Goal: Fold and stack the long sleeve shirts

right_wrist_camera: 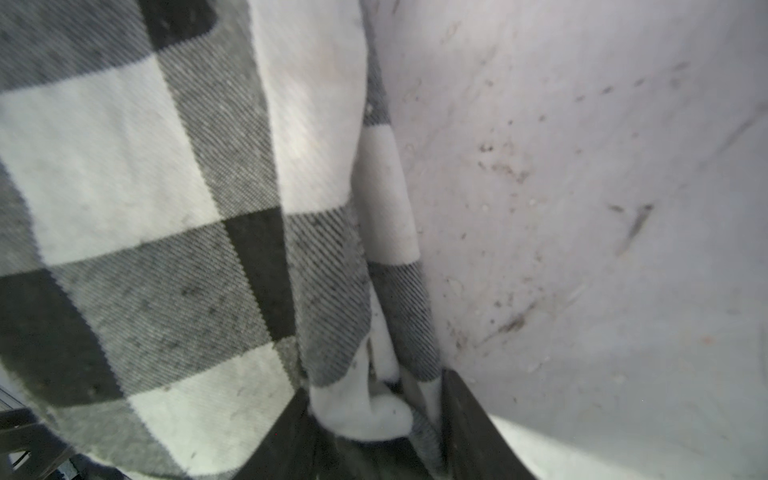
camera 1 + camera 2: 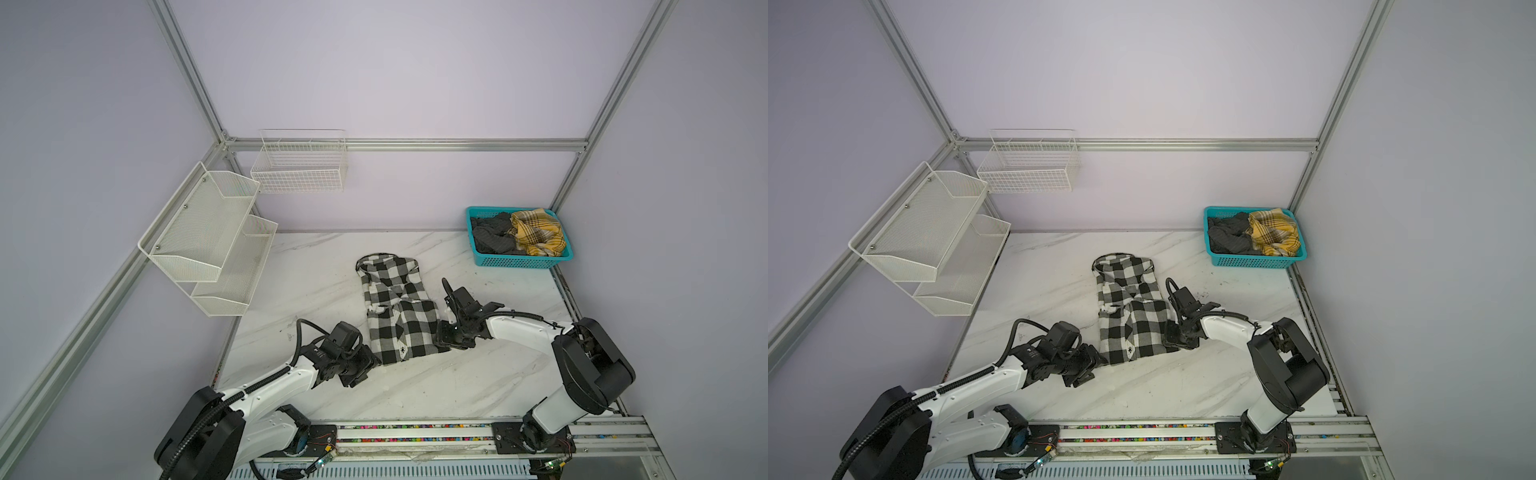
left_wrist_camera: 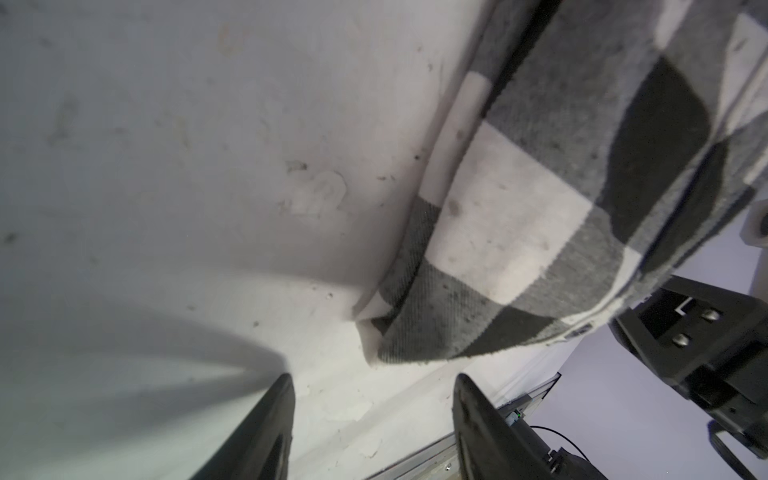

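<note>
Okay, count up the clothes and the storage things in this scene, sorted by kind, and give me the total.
Garments: 3 (black-and-white checked shirt, dark grey garment, yellow plaid garment)
Baskets: 2 (teal basket, white wire basket)
Racks: 1 (two-tier white mesh rack)
Total: 6

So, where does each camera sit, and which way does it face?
Both top views: high above the robot's base, facing down and forward at table, checked shirt, blue basket; left arm, right arm show.
Left wrist: low on its arm, facing the shirt's corner; open left tool shows.
Right wrist: low on its arm, facing the shirt's edge, gripped by the right tool.
All share shirt and table.
</note>
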Available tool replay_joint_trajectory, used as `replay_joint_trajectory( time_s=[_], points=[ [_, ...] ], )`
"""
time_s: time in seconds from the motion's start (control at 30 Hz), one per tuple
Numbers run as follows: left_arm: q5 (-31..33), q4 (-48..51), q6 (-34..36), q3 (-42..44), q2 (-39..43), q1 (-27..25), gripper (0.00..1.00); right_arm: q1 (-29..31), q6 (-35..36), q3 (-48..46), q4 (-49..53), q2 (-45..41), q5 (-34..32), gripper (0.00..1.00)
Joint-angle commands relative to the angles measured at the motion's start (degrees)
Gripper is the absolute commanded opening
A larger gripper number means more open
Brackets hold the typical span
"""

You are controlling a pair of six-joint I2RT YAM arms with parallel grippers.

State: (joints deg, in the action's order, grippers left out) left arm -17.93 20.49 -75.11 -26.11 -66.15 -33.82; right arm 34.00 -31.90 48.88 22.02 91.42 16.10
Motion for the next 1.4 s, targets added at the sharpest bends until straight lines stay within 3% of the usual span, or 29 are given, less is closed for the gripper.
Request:
replay_joint_trajectory(
  time_s=[0.0, 0.2, 0.37, 0.47, 0.6, 0.77, 0.9, 1.1, 1.37],
  points=[
    [0.28, -2.89, -3.02, 2.39, -1.49, -0.19, 0.55, 0.63, -1.48, -1.12, 2.41, -0.71, 0.07, 0.48],
    [1.87, -8.0, -5.64, 5.17, 0.16, 0.84, 0.54, 0.69, -1.93, -1.94, 2.5, -1.39, 0.12, 0.48],
    [0.59, -12.9, -5.96, 5.08, -5.47, 1.74, 0.49, 0.72, -2.07, -2.38, 2.68, -1.22, 0.27, 0.47],
    [-0.67, -16.57, -6.43, 5.28, -9.18, 1.74, 0.4, 0.72, -2.11, -2.18, 3.17, -1.23, 0.3, 0.47],
    [-0.27, -15.96, -6.41, 4.71, -9.1, 1.96, 0.18, 0.72, -0.79, 0.5, 6.7, -2.61, -2.27, 0.48],
    [0.69, -10.78, -5.57, 4.17, -4.7, 2.45, 0.14, 0.48, -4.28, 4.15, 11.31, -9.22, -7.01, 0.61],
    [0.42, -10.79, -5.81, 4.78, -3.79, 2.52, 0.05, 0.19, -4.97, 0.34, 10.83, -12.41, -2.24, 0.63],
    [-0.93, -13.0, -6.72, 5.25, -4.54, 2.62, 0.01, 0.17, -4.73, -6.82, 4.63, -14.84, 7.17, 0.59],
    [-1.01, -10.44, -5.16, 5.03, -3.79, 3.05, 0.0, -0.77, -6.05, -10.5, -3.47, -13.02, 9.63, 0.58]
  ],
)
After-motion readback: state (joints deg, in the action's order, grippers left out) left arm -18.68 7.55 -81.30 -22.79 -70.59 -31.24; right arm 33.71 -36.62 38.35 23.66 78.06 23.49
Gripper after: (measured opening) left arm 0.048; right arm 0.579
